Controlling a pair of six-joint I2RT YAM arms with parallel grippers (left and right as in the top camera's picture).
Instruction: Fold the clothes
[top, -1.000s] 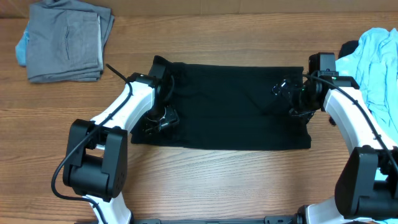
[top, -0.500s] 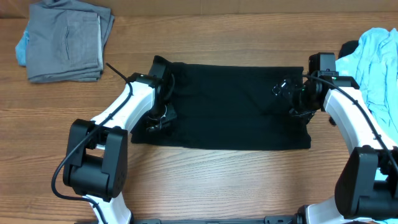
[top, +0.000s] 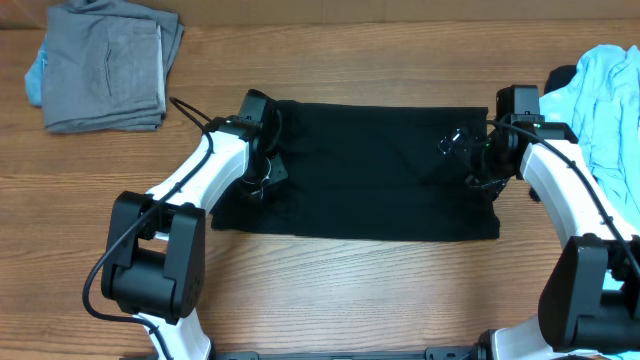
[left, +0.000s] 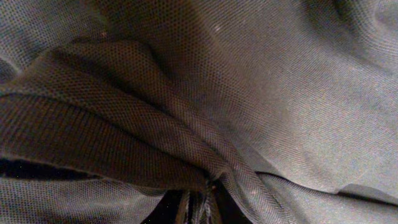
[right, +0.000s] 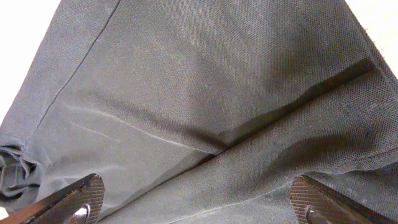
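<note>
On the middle of the brown wooden table (top: 330, 290), a plain, soft black shirt (top: 370, 185) lies spread out as a wide rectangle, its long edges running from one arm to the other. At the shirt's left end, the left gripper (top: 262, 180) on its white arm sits down on the cloth, just inside the edge. The left wrist view is filled with the shirt's dark mesh weave (left: 261, 93); a thick ridge of gathered fabric runs down to the bottom of the picture, where it narrows into the left gripper (left: 200, 206), whose jaws are drawn nearly together and pinch that fold. At the shirt's right end, the right gripper (top: 465, 160) is over the cloth near the middle of the right edge. In the right wrist view its jaws are spread wide (right: 199, 202), with one dark fingertip (right: 87, 193) at the lower left and the other at the lower right, and smooth black cloth (right: 186, 93) with a long diagonal crease between them; nothing is caught in them, and whether the tips touch the fabric cannot be told. Well apart from the shirt, a stack of folded grey garments (top: 105, 65) rests at the far left corner, and a crumpled light blue cloth (top: 605, 90) lies at the far right edge.
</note>
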